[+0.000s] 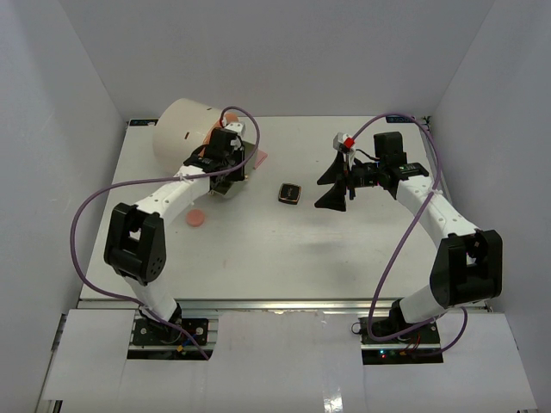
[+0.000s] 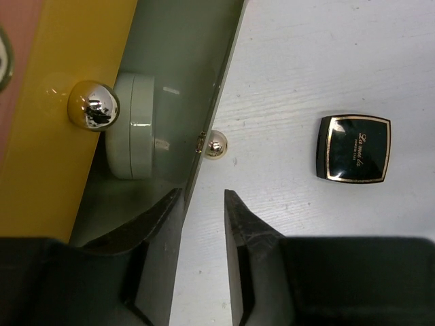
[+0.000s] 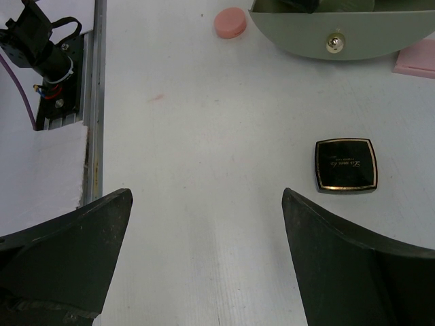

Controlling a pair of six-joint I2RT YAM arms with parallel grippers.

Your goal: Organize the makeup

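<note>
A black-gold square compact (image 1: 290, 193) lies mid-table; it also shows in the left wrist view (image 2: 354, 148) and the right wrist view (image 3: 345, 165). A pink round pad (image 1: 197, 218) lies left of it, and a pink square pad (image 1: 258, 157) sits beside the drawer. A pale round jar (image 2: 132, 125) lies in the open grey-green drawer (image 2: 177, 81). My left gripper (image 2: 204, 204) stands at the drawer's front wall, jaws narrowly apart with the wall between them. My right gripper (image 3: 207, 193) is wide open and empty, right of the compact. Tan bottles and black jars are out of view.
The large cream cylinder (image 1: 185, 129) lies at the back left with a yellow drawer front and chrome knob (image 2: 93, 104). The pulled-out drawer has a small knob (image 3: 334, 43). The left arm's base (image 3: 41, 54) and the table's near edge (image 3: 95, 102) show in the right wrist view.
</note>
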